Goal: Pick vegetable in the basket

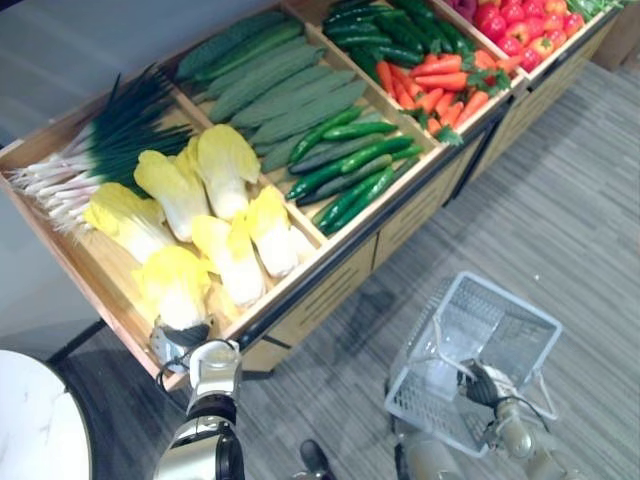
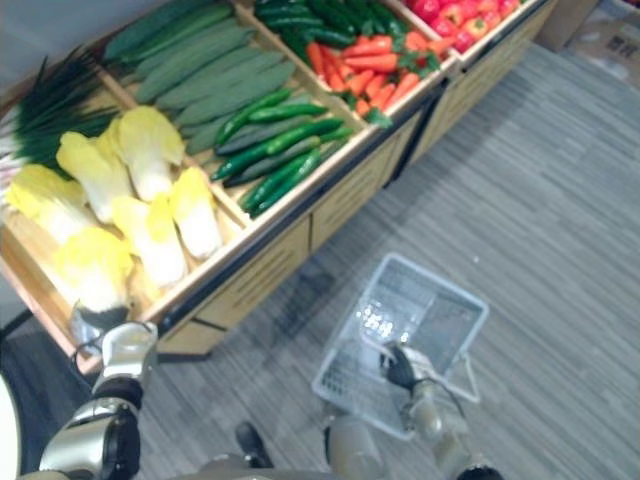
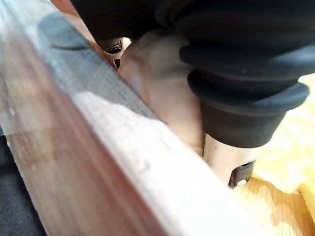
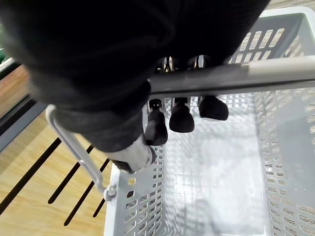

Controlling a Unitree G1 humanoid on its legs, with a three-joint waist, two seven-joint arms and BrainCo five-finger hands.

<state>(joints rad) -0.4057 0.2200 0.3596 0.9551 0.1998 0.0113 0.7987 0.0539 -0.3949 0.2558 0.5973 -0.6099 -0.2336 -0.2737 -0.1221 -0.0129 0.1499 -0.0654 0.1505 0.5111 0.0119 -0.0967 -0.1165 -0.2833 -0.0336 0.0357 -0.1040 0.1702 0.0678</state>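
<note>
Several yellow napa cabbages lie in the near compartment of the wooden display (image 1: pixel 300 275). My left hand (image 1: pixel 183 338) reaches over the display's near corner and sits against the base of the nearest cabbage (image 1: pixel 175 285). In the left wrist view its dark cover (image 3: pixel 236 64) hides the grip, with the pale cabbage stem (image 3: pixel 162 93) right beside it. My right hand (image 1: pixel 485 385) is curled round the handle (image 4: pixel 236 76) of a white plastic basket (image 1: pixel 520 345), which hangs over the floor to the right of the display. Nothing lies in the basket (image 4: pixel 221 187).
Further along the display are spring onions (image 1: pixel 100 150), long cucumbers (image 1: pixel 270 85), small green cucumbers (image 1: pixel 350 165), carrots (image 1: pixel 440 85) and red apples (image 1: pixel 520 25). A white round table (image 1: pixel 35 420) stands at the lower left. Grey wood floor (image 1: pixel 570 200) stretches to the right.
</note>
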